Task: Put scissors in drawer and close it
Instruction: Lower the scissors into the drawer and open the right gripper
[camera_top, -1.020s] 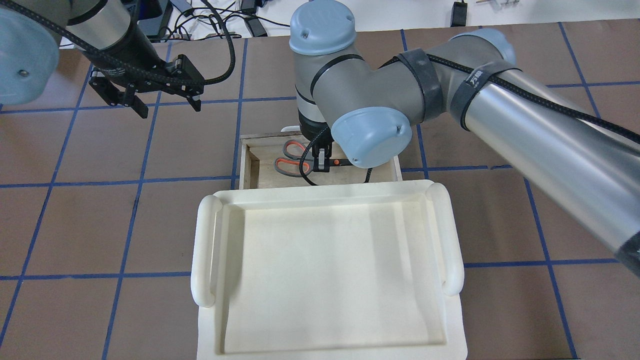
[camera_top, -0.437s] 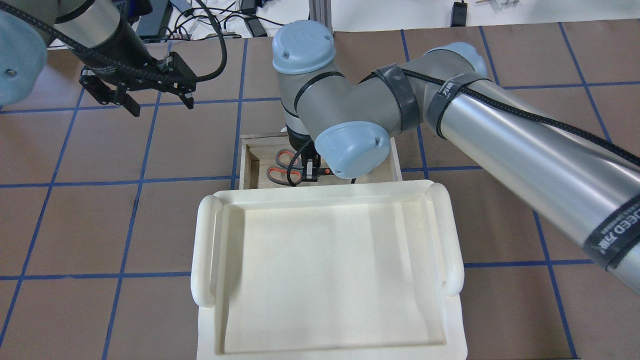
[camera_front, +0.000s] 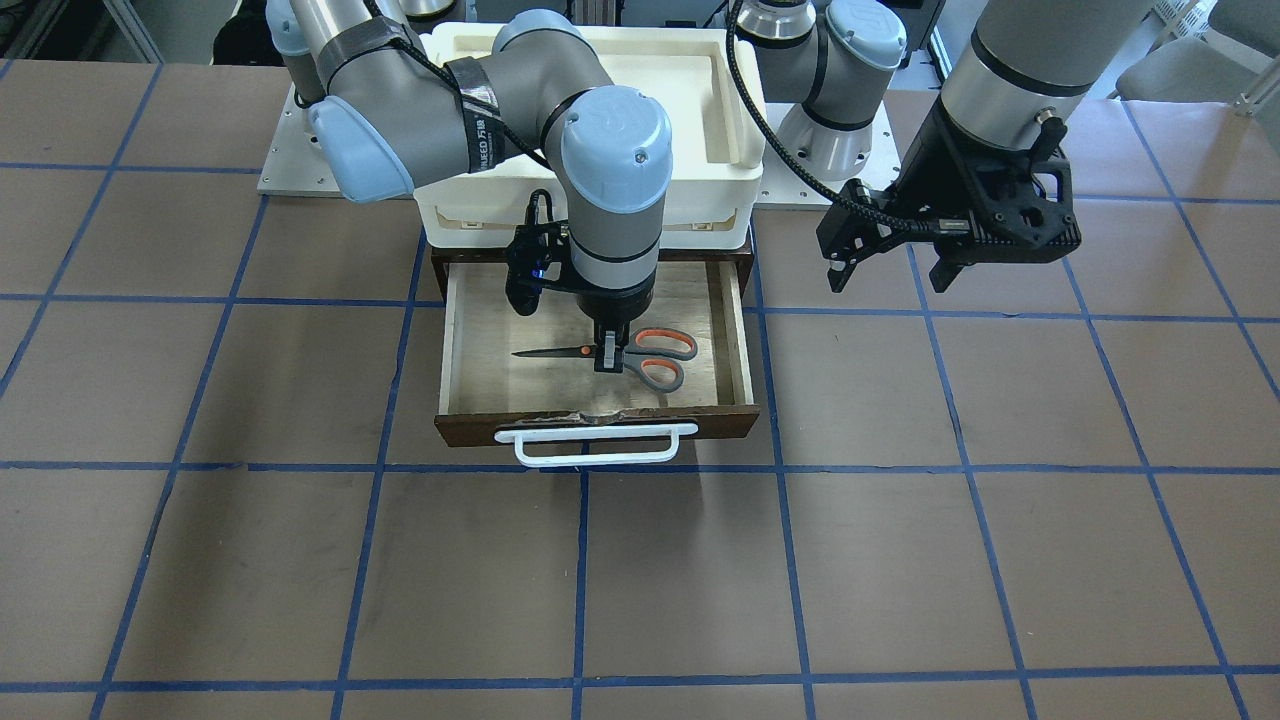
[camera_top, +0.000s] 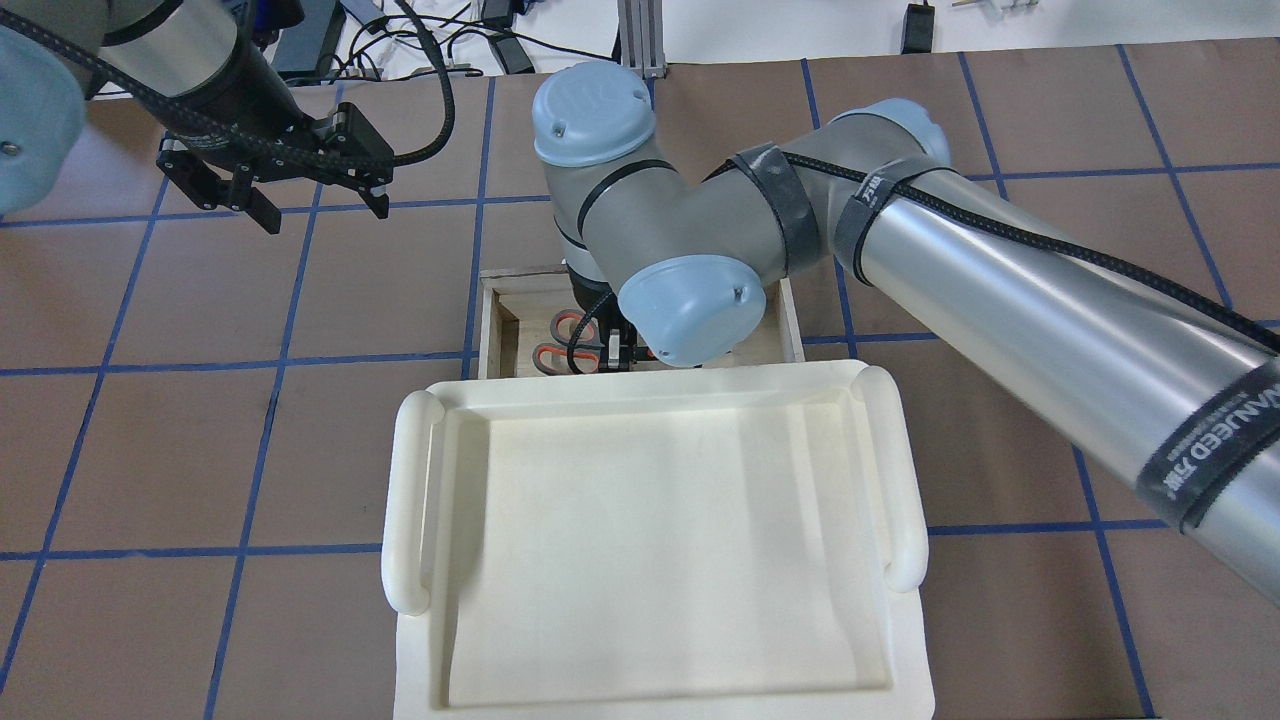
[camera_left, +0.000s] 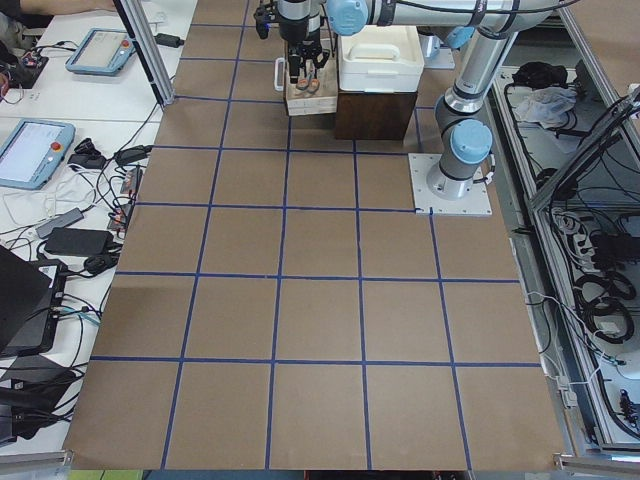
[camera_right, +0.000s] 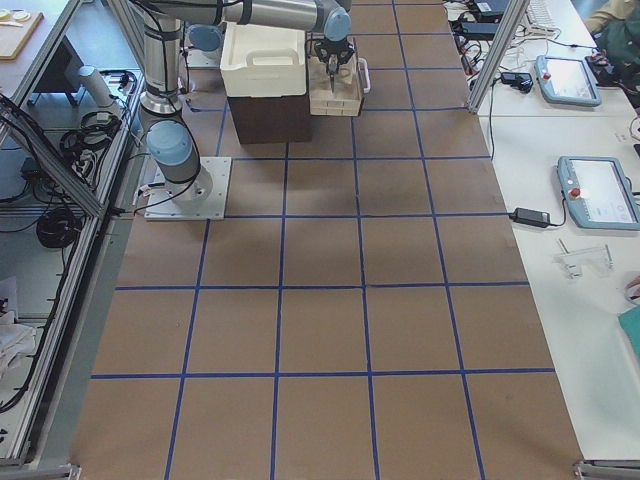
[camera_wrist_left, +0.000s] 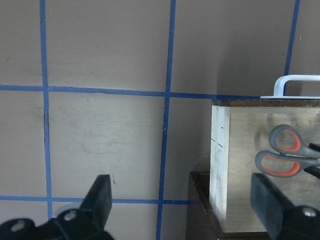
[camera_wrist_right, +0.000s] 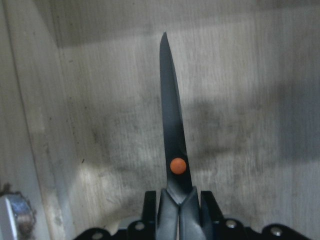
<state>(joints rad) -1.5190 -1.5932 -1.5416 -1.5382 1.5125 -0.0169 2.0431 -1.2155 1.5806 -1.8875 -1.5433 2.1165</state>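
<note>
The dark brown drawer (camera_front: 735, 330) stands pulled open, with a pale plywood floor and a white bar handle (camera_front: 595, 447) on its front. My right gripper (camera_front: 607, 357) reaches down into it, shut on the scissors (camera_front: 655, 358) near the pivot. The scissors lie level and low over the drawer floor, blades (camera_wrist_right: 171, 125) toward the drawer's right side; I cannot tell whether they touch the floor. The orange-and-grey handles also show in the overhead view (camera_top: 556, 342) and in the left wrist view (camera_wrist_left: 282, 156). My left gripper (camera_top: 315, 205) hangs open and empty above the table, left of the drawer.
A large white plastic tray (camera_top: 410, 500) sits on top of the dark cabinet (camera_right: 265, 115) that holds the drawer. The table is brown with blue tape lines. Cables and devices lie beyond its far edge (camera_top: 440, 40).
My right gripper has carried the scissors lower into the drawer and a little toward the cabinet. My left gripper shifted slightly farther left, then stayed still.
</note>
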